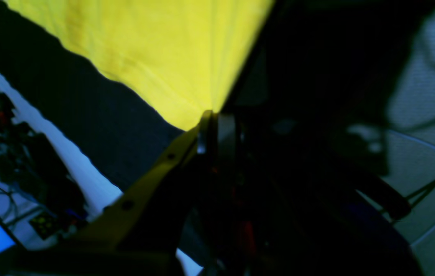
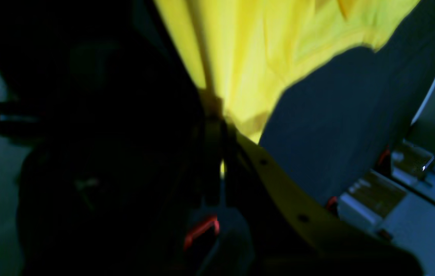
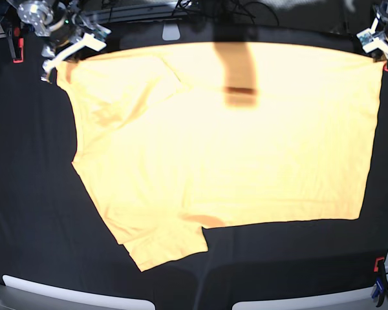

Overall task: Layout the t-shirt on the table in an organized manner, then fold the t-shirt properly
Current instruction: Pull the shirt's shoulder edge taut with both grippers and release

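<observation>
Yellow t-shirt (image 3: 233, 148) stretched between left gripper (image 3: 374, 44), right gripper (image 3: 52, 64)

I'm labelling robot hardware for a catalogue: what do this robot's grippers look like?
The left gripper has a flat yellow finger with small dark screw holes, on a dark body. The right gripper matches, with a red part beneath. From the base camera both show white fingers and silvery metal joints.

One pale yellow-orange t-shirt (image 3: 233, 142). One table (image 3: 32, 213) draped in black cloth. Two robot grippers: the left gripper (image 3: 375, 44) and the right gripper (image 3: 55, 61). Two red clamps (image 3: 15, 48) visible at the table's edges, and one blue clamp (image 3: 377, 292) at the near corner.
</observation>
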### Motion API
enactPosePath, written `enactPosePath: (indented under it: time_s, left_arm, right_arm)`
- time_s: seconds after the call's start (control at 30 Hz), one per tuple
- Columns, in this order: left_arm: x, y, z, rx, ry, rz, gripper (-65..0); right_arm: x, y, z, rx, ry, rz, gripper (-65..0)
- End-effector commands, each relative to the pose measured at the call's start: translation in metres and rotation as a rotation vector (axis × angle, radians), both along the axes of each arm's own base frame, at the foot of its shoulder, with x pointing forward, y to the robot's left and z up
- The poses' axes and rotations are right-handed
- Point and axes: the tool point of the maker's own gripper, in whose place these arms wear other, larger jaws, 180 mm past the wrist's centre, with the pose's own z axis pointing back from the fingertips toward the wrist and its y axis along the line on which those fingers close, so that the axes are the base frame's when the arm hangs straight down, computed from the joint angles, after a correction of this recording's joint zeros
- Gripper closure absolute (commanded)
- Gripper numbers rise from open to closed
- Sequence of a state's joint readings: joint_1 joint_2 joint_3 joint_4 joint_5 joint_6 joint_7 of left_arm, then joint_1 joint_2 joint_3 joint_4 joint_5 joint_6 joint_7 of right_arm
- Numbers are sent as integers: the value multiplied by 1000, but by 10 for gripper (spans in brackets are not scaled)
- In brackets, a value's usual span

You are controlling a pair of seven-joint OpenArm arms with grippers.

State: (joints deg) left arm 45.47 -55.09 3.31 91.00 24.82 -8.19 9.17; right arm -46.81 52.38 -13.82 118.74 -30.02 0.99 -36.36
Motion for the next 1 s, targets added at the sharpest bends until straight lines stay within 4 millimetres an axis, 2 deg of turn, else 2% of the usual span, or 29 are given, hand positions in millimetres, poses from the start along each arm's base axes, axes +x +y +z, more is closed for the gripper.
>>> enactPosePath:
  time_s: [0.0, 0.17, 0.5, 0.8, 0.97]
  left_arm:
    - [0, 9, 5, 37, 5, -3, 0]
    - [3, 2, 8, 30, -5, -10, 0]
    - [7, -3, 13, 40, -17, -10, 0]
    - [-20, -3, 6, 40, 47, -12, 0]
    - [-24, -3, 5, 40, 57, -13, 0]
  right_arm:
    - [7, -8, 13, -36, -40, -5, 0]
    - [4, -6, 21, -21, -46, -8, 0]
    - [-7, -3, 14, -20, 0, 2, 0]
    - [-11, -3, 11, -34, 31, 13, 0]
    - [-12, -5, 10, -47, 44, 9, 0]
